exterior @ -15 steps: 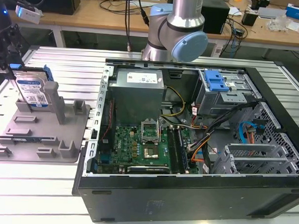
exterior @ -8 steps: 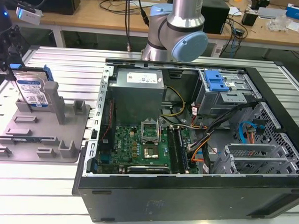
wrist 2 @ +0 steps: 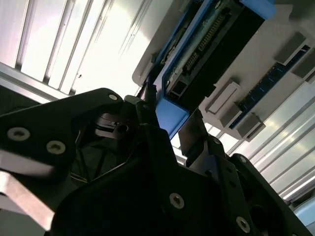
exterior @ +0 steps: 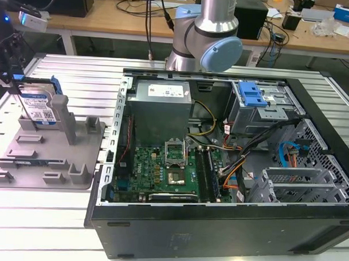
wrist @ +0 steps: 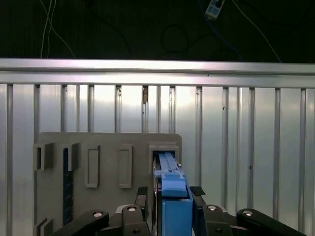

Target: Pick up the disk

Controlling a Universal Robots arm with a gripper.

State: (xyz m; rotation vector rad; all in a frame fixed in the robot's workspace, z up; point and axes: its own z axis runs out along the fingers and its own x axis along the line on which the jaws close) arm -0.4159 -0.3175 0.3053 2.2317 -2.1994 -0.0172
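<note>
Grab looks basically done, the lift not so much. In the exterior view the gripper [exterior: 17, 82] is in the upper left of the frame, sitting on the top edge of the disk [exterior: 39, 106]. The disk stands on edge in the grey tray [exterior: 59, 161] at the exterior view's left. It's just beside one of the tray's tall posts and well apart from the open computer case [exterior: 219, 166] that takes up the middle and right. In the first wrist view you look straight along the disk's blue side rail [wrist: 172, 206], with a dark fingertip [wrist: 142, 193] tight against each side. So I'd call the jaws closed onto the disk, with only the drive's thickness between them. The second wrist view shows the same pinch at the end of the rail. The far end of the disk seems to sit in its tray slot, though I can't tell if it has come off the bottom of the slot. My read: gripped, but not visibly raised out of the tray yet, so the actual lift is what's left.
</note>
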